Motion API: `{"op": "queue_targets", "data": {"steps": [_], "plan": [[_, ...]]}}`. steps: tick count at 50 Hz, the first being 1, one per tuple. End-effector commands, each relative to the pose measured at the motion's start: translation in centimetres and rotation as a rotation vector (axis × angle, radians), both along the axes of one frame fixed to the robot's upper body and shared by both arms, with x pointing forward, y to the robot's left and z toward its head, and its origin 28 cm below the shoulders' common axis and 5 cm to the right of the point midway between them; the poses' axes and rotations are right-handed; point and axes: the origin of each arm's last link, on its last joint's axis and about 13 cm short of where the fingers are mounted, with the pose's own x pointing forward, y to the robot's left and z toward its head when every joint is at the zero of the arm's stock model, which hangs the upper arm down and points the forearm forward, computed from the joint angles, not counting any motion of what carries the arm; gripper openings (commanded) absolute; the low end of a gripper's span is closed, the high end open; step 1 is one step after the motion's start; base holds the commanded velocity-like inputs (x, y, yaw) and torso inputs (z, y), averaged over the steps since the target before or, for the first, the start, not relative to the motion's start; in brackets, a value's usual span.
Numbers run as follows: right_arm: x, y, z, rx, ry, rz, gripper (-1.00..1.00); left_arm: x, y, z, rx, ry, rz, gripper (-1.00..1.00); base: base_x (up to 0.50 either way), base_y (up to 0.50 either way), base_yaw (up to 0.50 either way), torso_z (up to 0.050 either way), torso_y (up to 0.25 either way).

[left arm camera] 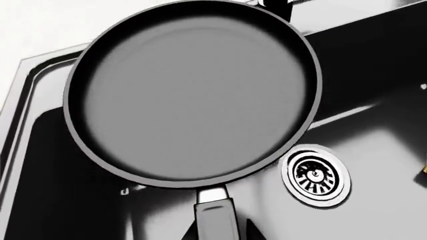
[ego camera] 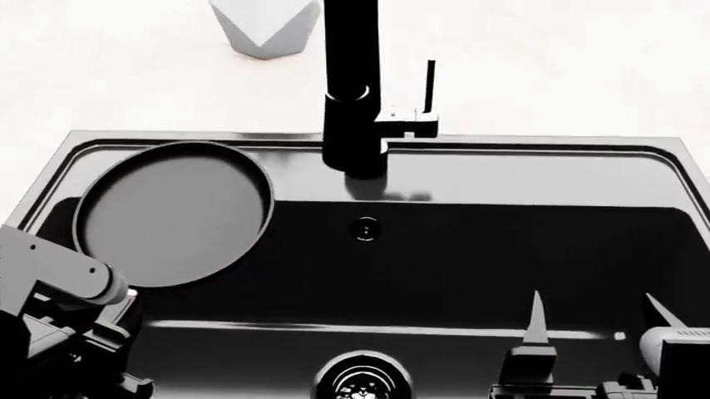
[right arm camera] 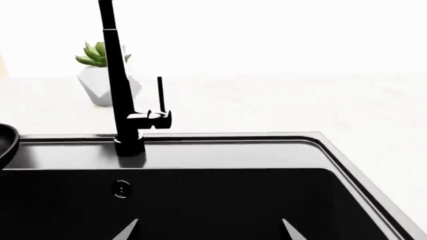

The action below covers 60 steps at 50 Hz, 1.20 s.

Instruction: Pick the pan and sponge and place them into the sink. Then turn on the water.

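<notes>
The round black pan (left arm camera: 193, 95) hangs tilted over the left part of the glossy black sink (ego camera: 533, 158). My left gripper (left arm camera: 217, 231) is shut on the pan's short handle (left arm camera: 215, 212), a finger on each side. In the head view the pan (ego camera: 172, 212) hangs over the sink's left rim and back corner. My right gripper (ego camera: 599, 316) hovers open over the sink's right half, nothing between its fingertips (right arm camera: 130, 229). The sponge is out of view; only a tiny yellow sliver (left arm camera: 424, 172) shows at one frame edge, and I cannot tell what it is. No water shows.
The tall black faucet (ego camera: 352, 91) with its thin lever (ego camera: 428, 83) stands behind the sink's middle. The overflow hole (ego camera: 365, 229) is in the back wall, the metal drain (ego camera: 361, 378) in the floor. A potted succulent (right arm camera: 103, 75) sits on the white counter behind.
</notes>
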Motion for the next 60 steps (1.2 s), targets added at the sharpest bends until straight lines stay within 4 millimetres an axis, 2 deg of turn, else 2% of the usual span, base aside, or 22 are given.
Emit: {"op": "queue_targets", "data": {"steps": [1,15,21,23,26,28,30,36,44,46,49,53,60], "plan": [[0.1,0.0,0.0,-0.002,0.002,0.002,1.00,0.5,0.2,0.9,0.024,-0.069,0.061,-1.00,0.46,0.00,0.00,0.000,0.000],[0.2,0.0,0.1,-0.009,0.006,-0.003,1.00,0.6,-0.1,0.8,0.021,-0.071,0.059,-1.00,0.46,0.00,0.00,0.001,0.003],[0.2,0.0,0.1,-0.006,-0.001,0.000,1.00,0.4,0.4,0.7,0.022,-0.067,0.059,-1.00,0.12,0.00,0.00,0.000,0.002],[0.2,0.0,-0.1,-0.001,0.000,0.003,1.00,-1.2,0.6,0.9,0.029,-0.113,-0.003,-1.00,0.01,0.00,0.00,0.000,0.000],[0.3,0.1,-0.2,0.001,0.001,0.004,1.00,-1.7,0.8,0.7,0.039,-0.119,-0.051,-1.00,0.01,0.00,0.00,0.003,0.003],[0.2,0.1,-0.2,0.004,0.001,0.010,1.00,-1.9,0.7,0.7,0.032,-0.128,-0.083,-1.00,0.01,0.00,0.00,0.000,0.000],[0.2,0.1,-0.1,0.002,0.004,0.011,1.00,-2.1,0.8,0.5,0.119,-0.201,-0.119,-1.00,0.01,0.00,0.00,0.000,0.005],[0.3,0.1,-0.1,0.002,0.007,0.013,1.00,-2.5,0.8,0.3,0.071,-0.175,-0.203,-1.00,0.01,0.00,0.00,0.000,0.002],[0.2,0.1,-0.2,0.004,0.005,0.011,1.00,-2.7,0.4,-0.3,0.107,-0.133,-0.267,-1.00,0.01,0.00,0.00,0.000,0.001],[0.2,0.1,-0.3,-0.001,0.004,0.013,1.00,-2.8,0.5,-0.6,0.122,-0.149,-0.328,-1.00,0.01,0.00,0.00,0.005,0.000],[0.2,0.1,-0.3,-0.001,0.005,0.013,1.00,-2.1,0.7,-1.3,0.116,-0.134,-0.361,-1.00,0.01,0.00,0.00,0.000,0.000],[0.2,0.1,-0.1,-0.006,0.003,0.012,1.00,-1.3,0.7,-1.2,0.110,-0.159,-0.420,-1.00,0.01,0.00,0.00,0.000,0.003],[0.4,0.2,0.0,-0.010,0.005,0.018,1.00,-0.1,0.0,-1.8,0.111,-0.188,-0.511,-1.00,0.01,0.00,0.00,0.000,0.001]]}}
